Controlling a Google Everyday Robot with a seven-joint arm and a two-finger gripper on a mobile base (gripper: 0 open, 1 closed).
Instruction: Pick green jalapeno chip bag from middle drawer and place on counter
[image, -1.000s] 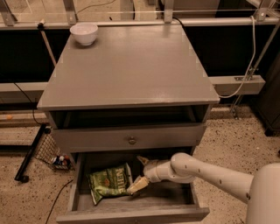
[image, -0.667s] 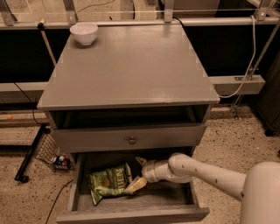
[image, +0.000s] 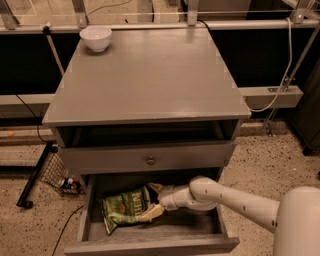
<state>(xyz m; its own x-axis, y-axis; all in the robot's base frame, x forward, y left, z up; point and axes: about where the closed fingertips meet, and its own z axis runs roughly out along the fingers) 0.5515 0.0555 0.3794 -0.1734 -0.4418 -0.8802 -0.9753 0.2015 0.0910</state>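
The green jalapeno chip bag (image: 124, 209) lies crumpled on the floor of the open middle drawer (image: 150, 245), toward its left side. My gripper (image: 152, 200) reaches into the drawer from the right on a white arm. It is open. One finger is above the bag's right end and the pale lower finger (image: 150, 214) lies at its right edge, so the fingers straddle that end. The counter (image: 150, 75) is the grey cabinet top above.
A white bowl (image: 96, 37) stands on the counter's far left corner. The closed drawer front with a round knob (image: 150, 160) hangs just above my arm. A dark open slot (image: 145, 134) is above it. A wire rack (image: 55, 172) and cables lie on the floor at left.
My gripper has slid a little to the left, closer onto the bag's right end. The bag has not moved.
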